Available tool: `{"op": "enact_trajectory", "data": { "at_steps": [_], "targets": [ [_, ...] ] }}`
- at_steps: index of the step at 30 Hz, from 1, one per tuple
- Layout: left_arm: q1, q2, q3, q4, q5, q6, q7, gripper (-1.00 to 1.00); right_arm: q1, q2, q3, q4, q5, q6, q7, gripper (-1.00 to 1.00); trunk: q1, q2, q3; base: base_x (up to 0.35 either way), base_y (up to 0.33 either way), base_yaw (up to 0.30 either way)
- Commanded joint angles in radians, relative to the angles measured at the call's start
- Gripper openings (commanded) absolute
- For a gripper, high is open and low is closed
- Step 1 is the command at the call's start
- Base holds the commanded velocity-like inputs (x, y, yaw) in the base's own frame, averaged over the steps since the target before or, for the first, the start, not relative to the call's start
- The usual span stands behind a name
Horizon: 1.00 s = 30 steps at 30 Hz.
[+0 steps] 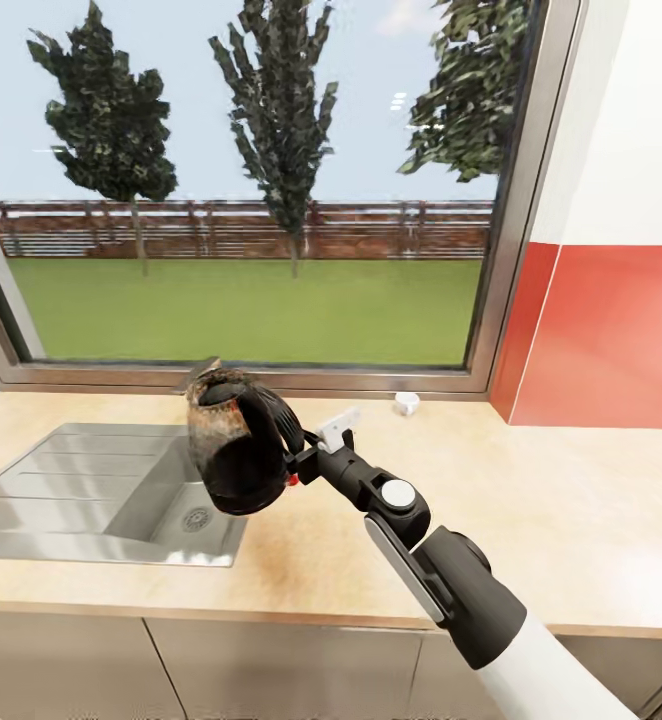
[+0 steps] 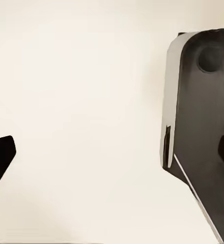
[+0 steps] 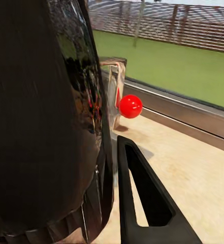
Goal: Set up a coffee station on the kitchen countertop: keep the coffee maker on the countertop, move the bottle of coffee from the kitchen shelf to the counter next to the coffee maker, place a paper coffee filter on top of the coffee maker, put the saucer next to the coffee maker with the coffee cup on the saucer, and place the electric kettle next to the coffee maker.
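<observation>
Beige wood-look kitchen countertop (image 1: 581, 520) runs beneath a wide window, with a steel sink (image 1: 81, 490) set in at its left end. Above the sink's right rim, the right gripper (image 1: 293, 462) is clamped on the black looped handle of the rounded glass electric kettle (image 1: 236, 455), held tilted in the air. Near the countertop's back edge stands a tiny white coffee cup (image 1: 406, 403). The left pincer is open.

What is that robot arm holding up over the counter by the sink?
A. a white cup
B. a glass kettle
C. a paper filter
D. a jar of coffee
B: the right claw grips the black handle of the electric kettle, held tilted above the kitchen countertop beside the sink.
</observation>
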Motion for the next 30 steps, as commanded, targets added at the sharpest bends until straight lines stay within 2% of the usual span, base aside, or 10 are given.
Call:
{"op": "enact_trajectory", "data": {
  "at_steps": [1,4,9,15,30],
  "targets": [
    [0.000,0.001,0.007,-0.001,-0.010,-0.040,-0.004,1.00,-0.001,0.001,0.000,-0.001,-0.004,0.005,0.001,-1.00,0.000,-0.002,-0.002,-0.043,0.241,0.000],
    [-0.002,0.002,0.007,-0.008,-0.010,-0.096,-0.045,1.00,-0.001,0.002,0.001,-0.001,-0.004,0.005,0.001,-1.00,0.000,-0.002,-0.002,-0.019,0.146,0.000],
    [-0.004,-0.003,0.007,-0.019,-0.010,-0.116,-0.109,1.00,-0.001,0.002,0.000,-0.001,-0.004,0.007,0.001,-1.00,0.000,-0.002,-0.002,-0.003,0.028,0.037],
    [-0.007,-0.012,0.007,-0.021,-0.010,-0.116,-0.118,1.00,-0.001,0.002,-0.001,-0.001,-0.004,0.007,0.001,-1.00,0.000,-0.002,-0.007,0.000,0.002,0.168],
    [-0.009,-0.015,0.010,-0.021,-0.009,-0.110,-0.116,1.00,-0.001,0.001,-0.001,-0.001,-0.004,0.006,0.001,-1.00,0.000,-0.002,-0.020,0.000,0.002,0.222]
  ]
}}
